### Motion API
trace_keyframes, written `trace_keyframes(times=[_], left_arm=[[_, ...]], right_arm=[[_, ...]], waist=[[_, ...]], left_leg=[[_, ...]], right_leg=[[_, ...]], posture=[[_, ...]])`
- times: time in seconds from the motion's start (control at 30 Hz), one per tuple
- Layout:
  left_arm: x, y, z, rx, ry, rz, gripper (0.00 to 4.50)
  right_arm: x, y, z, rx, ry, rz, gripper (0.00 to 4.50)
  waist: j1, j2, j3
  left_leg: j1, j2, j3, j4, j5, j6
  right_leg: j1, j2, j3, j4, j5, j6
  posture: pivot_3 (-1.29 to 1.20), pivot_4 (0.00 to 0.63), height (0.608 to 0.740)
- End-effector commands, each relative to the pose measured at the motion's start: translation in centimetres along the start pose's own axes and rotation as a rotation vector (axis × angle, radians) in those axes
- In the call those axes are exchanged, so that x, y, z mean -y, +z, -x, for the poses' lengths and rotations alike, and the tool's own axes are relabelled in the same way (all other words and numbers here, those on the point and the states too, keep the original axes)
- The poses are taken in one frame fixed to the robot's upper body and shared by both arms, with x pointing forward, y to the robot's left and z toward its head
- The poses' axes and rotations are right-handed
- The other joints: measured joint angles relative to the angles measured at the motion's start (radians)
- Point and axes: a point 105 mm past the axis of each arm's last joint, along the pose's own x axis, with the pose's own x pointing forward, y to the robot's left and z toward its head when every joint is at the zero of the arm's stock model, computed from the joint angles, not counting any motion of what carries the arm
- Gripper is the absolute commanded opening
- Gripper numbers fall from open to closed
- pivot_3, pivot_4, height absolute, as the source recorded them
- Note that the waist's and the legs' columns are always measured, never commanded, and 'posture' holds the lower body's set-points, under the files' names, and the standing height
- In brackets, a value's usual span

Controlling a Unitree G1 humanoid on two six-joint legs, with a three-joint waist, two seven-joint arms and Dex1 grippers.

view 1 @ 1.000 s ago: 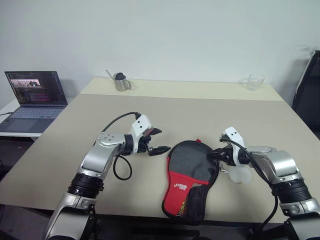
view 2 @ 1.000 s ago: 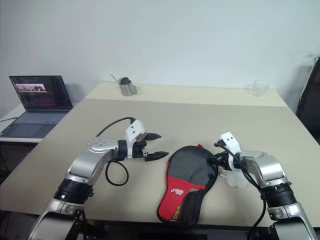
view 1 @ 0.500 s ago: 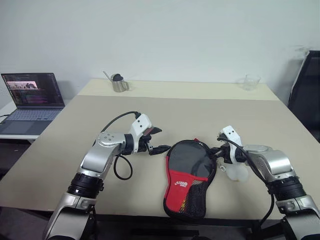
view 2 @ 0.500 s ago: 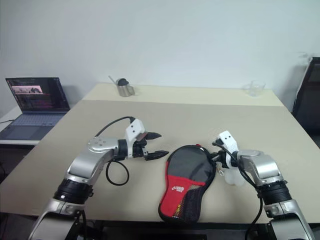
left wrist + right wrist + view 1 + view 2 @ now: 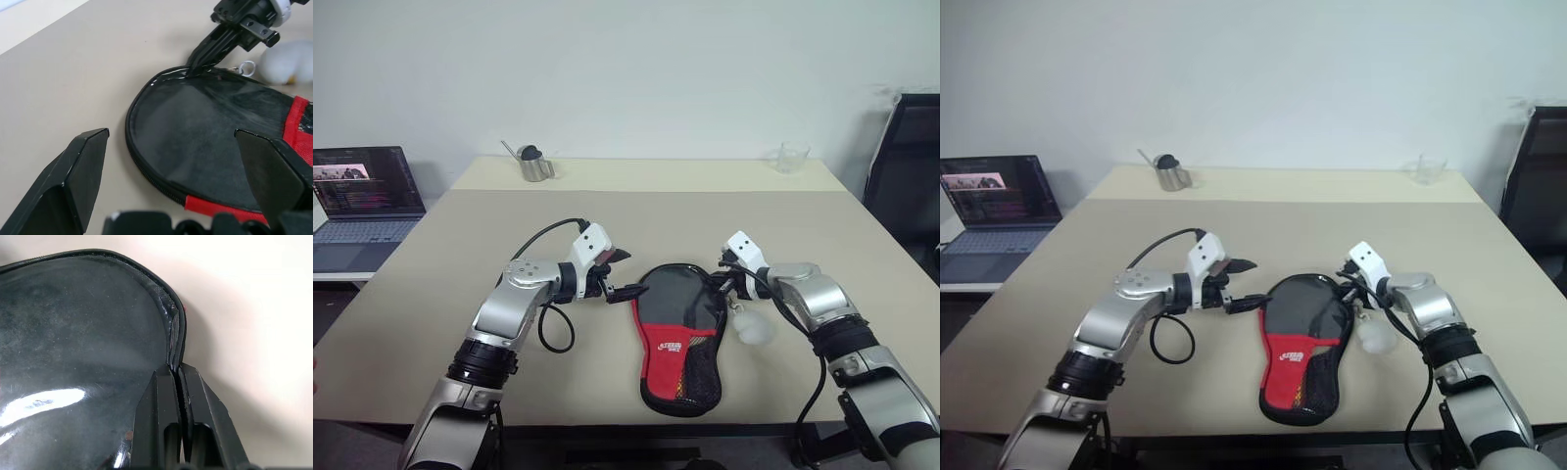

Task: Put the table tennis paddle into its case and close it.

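Right gripper point(image 5: 177, 374) pinching the case's point(image 5: 677, 328) rim

The case is lying flat on the table point(image 5: 440, 255) between both arms; the left gripper point(image 5: 623, 275) is hovering wide open, empty, beside its rounded end.

The case point(image 5: 215, 142) has a glossy black round face, red cloth and black mesh lower down; the bench point(image 5: 431, 294) is matt beige; a metal cup point(image 5: 536, 168) sits upper left.
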Motion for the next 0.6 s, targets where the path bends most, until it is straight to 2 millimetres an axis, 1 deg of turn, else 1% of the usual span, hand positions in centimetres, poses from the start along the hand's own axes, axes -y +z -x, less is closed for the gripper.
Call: trace_keyframes(times=[0.03,0.2,0.3,0.5,0.6], left_arm=[[0.0,1.7,0.1,0.038,-0.001,-0.058,4.5],[0.0,1.7,0.0,0.039,-0.002,-0.061,4.5],[0.3,1.8,-0.2,0.039,-0.011,-0.066,4.5],[0.8,2.0,-0.4,0.047,-0.026,-0.069,4.5],[0.8,2.0,-0.4,0.048,-0.031,-0.073,4.5]], right_arm=[[0.0,2.2,-0.3,0.059,0.005,0.074,0.03],[-0.4,2.7,-1.1,0.065,0.035,0.118,0.03],[-0.3,3.0,-1.3,0.068,0.032,0.133,0.03],[-0.1,3.3,-1.2,0.085,0.045,0.127,0.03],[-0.3,3.1,-1.0,0.079,0.062,0.122,0.66]], waist=[[-0.002,0.0,0.0],[-0.008,0.0,0.0],[-0.013,-0.002,0.001],[-0.014,-0.003,0.003],[-0.014,-0.003,0.003]], left_leg=[[0.0,0.0,0.0,0.0,0.0,0.0],[0.0,0.0,0.002,0.0,0.0,0.0],[0.0,0.0,0.005,0.0,0.0,0.0],[0.002,0.0,0.005,0.001,0.0,0.0],[0.002,0.0,0.005,0.002,0.0,0.0]], right_leg=[[0.0,0.0,0.0,0.0,0.0,0.0],[-0.002,0.0,0.002,0.002,0.0,0.0],[-0.005,0.0,0.006,0.007,0.0,0.0],[-0.007,0.0,0.006,0.013,-0.001,-0.002],[-0.007,0.0,0.006,0.013,-0.001,-0.002]], posture=[[0.0,0.15,0.74],[0.0,0.15,0.74],[0.0,0.15,0.74],[0.0,0.15,0.74],[0.0,0.15,0.74]])
